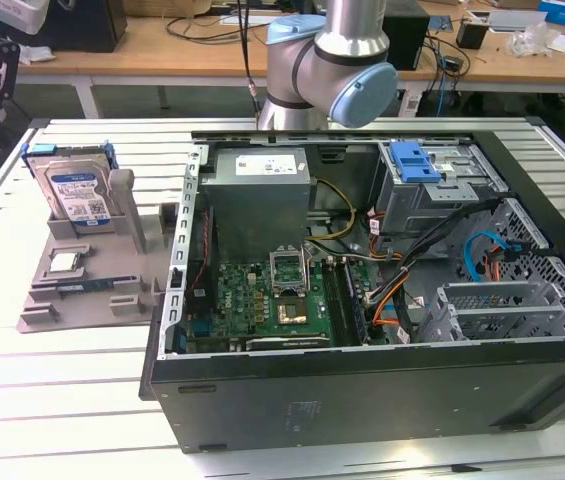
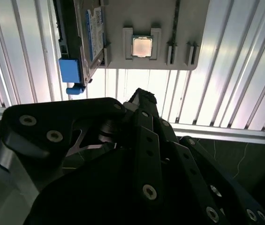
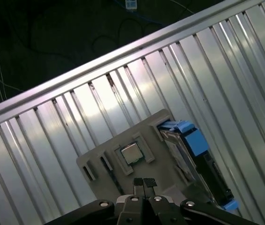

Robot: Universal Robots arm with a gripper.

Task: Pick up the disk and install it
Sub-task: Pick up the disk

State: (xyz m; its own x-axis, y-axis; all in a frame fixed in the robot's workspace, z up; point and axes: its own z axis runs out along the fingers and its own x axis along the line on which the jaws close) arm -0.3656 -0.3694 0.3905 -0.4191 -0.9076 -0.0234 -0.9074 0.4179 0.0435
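The disk (image 1: 77, 190), a silver drive with a blue-and-white label in a blue carrier frame, stands on edge in a grey holder (image 1: 82, 295) at the exterior view's left, outside the computer case. Both wrist views show the disk (image 2: 92, 35) (image 3: 193, 140) still in its slot. My gripper (image 3: 144, 182) is shut with nothing between its fingers. It hangs well clear of the holder, over the slatted table near the table's edge rail. In the second wrist view the gripper (image 2: 144, 96) is a dark shape below the holder (image 2: 146, 18).
A small square silver chip (image 1: 65, 262) (image 2: 142, 46) (image 3: 131, 153) lies in a pocket of the holder. The open computer case (image 1: 362, 400) lies on the table, with a grey drive cage (image 1: 432, 195) topped by a blue latch (image 1: 415, 160). The arm's base (image 1: 332, 60) rises behind it.
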